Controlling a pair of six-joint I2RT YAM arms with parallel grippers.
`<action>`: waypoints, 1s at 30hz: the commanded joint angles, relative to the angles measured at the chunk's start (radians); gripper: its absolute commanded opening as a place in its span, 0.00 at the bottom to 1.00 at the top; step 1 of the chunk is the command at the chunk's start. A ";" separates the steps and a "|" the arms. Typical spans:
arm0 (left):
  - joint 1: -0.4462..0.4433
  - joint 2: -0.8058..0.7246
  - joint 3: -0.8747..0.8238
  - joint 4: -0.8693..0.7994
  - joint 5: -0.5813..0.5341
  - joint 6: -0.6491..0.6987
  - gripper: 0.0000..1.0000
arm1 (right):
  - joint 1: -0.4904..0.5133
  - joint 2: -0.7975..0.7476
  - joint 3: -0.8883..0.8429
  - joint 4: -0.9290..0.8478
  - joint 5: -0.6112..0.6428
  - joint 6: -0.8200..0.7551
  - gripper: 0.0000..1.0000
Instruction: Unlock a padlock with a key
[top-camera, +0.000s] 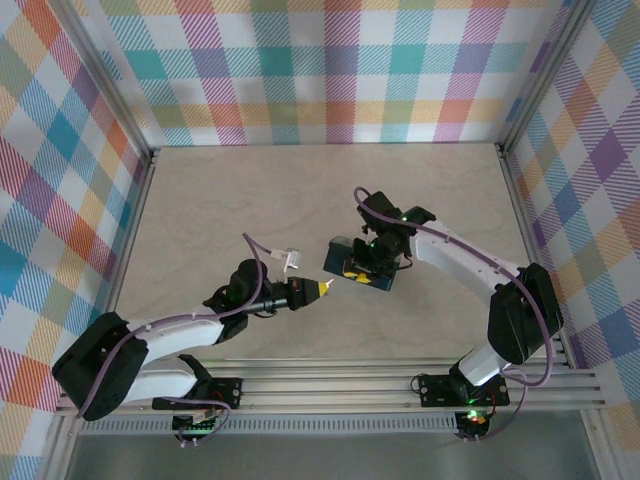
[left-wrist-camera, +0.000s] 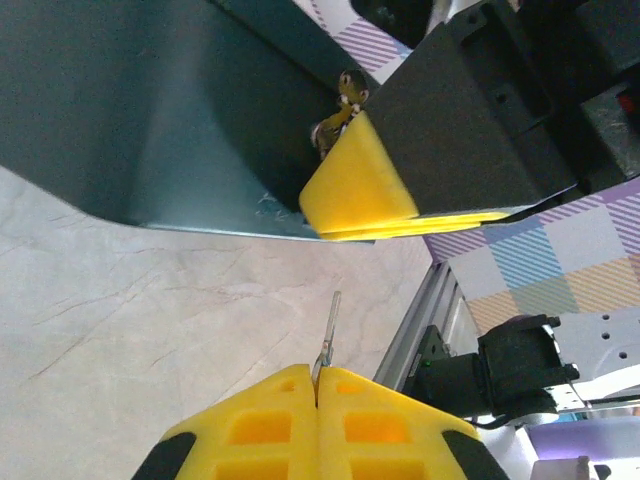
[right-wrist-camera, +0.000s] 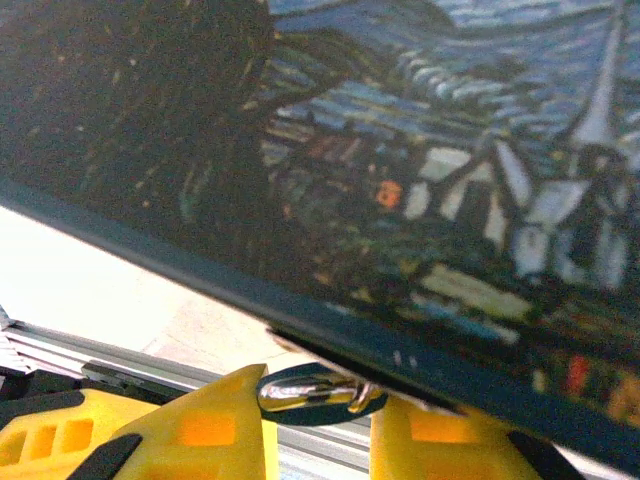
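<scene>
Your left jaws are pressed together on the key (left-wrist-camera: 329, 325). Their yellow fingertips (left-wrist-camera: 270, 425) meet with no gap, and the thin blade sticks straight out ahead of them over the desk (left-wrist-camera: 140, 320).

Just beyond the key's tip, and apart from it, is the dark blue case (left-wrist-camera: 150, 120) that your right jaws are clamped on. One of their yellow pads (left-wrist-camera: 358, 190) lies flat against the case's edge. Right beside that pad, at the rim of the case, sits a small metal piece. As far as you can make out this is the padlock (left-wrist-camera: 343, 100), and its keyhole is too small to tell.

In the right wrist view, a shiny loop (right-wrist-camera: 305, 392) lies between the right jaws' two yellow fingers, tight under the case's edge. The face of the case carries a painted night village, too blurred for any writing to be read.

From above, your left jaws point at the near corner of the case, close but not touching.
</scene>
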 joint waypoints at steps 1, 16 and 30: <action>-0.028 0.035 0.002 0.134 -0.020 -0.014 0.00 | -0.006 -0.031 -0.024 0.030 -0.005 0.025 0.00; -0.112 0.120 -0.010 0.173 -0.134 0.074 0.00 | -0.007 -0.064 -0.074 0.057 0.007 0.050 0.00; -0.157 0.218 0.014 0.268 -0.229 0.109 0.00 | -0.014 -0.067 -0.079 0.064 0.001 0.040 0.00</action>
